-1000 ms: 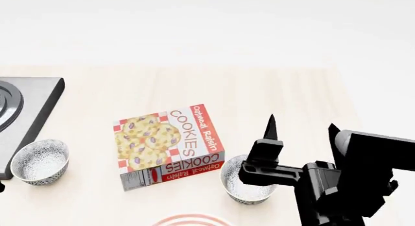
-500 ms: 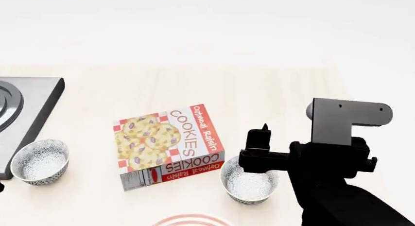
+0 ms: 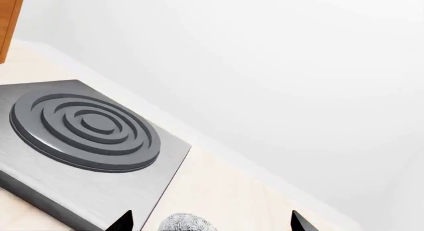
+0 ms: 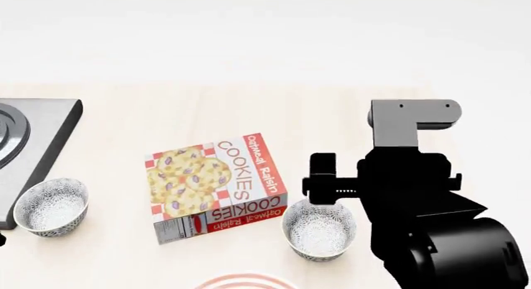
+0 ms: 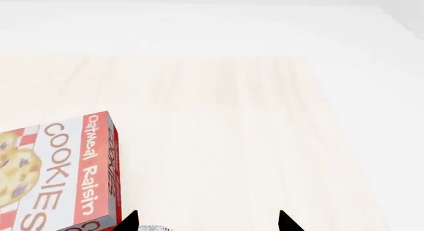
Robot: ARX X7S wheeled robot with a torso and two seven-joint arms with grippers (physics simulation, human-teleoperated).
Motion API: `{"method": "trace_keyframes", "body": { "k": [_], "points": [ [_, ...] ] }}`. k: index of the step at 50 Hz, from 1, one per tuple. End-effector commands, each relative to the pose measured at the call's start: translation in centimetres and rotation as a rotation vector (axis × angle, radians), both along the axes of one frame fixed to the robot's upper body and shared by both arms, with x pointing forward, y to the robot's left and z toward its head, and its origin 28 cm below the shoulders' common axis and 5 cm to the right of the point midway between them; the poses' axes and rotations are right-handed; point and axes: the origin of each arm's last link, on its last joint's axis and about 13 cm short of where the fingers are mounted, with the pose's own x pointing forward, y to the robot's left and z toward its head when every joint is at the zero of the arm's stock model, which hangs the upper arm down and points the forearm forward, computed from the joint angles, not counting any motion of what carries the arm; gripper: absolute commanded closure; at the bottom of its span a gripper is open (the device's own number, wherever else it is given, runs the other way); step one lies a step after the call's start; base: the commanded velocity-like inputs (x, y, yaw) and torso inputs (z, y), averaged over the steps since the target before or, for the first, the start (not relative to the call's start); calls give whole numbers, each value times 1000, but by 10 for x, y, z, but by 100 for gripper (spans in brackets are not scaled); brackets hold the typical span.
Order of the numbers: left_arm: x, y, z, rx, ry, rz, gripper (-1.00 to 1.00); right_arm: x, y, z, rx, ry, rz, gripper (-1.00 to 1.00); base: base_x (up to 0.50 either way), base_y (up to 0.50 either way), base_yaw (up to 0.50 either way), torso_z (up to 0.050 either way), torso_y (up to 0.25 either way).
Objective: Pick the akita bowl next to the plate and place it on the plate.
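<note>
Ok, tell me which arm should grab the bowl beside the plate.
Right. The right gripper hovers directly over the akita bowl beside the plate, its fingers spread. The left arm is at the far side by the stove and the other bowl.

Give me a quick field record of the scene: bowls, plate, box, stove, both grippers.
target bowl: upright on the table, right of the box, just beyond the plate
other bowl: by the stove, far left
plate: only its rim shows at the head view's bottom edge
box: lying flat between the bowls
stove: left edge of the table
right gripper: open, over the target bowl
left gripper: open, near the other bowl
</note>
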Motion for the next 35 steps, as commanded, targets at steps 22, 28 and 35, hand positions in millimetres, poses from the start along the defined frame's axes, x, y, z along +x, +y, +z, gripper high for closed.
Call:
{"method": "trace_keyframes", "body": {
  "k": [22,28,35],
  "points": [
    [0,0,0,-5,1,1,-100,48,-1,-23,-64,188,-32,-100,0,0,0,0,0],
    [2,2,-4,-6,2,2,-100,45,0,-31,-68,214,-26,-100,0,0,0,0,0],
    [2,2,-5,-6,1,1,-100,43,4,-36,-76,243,-15,-100,0,0,0,0,0]
  ]
}}
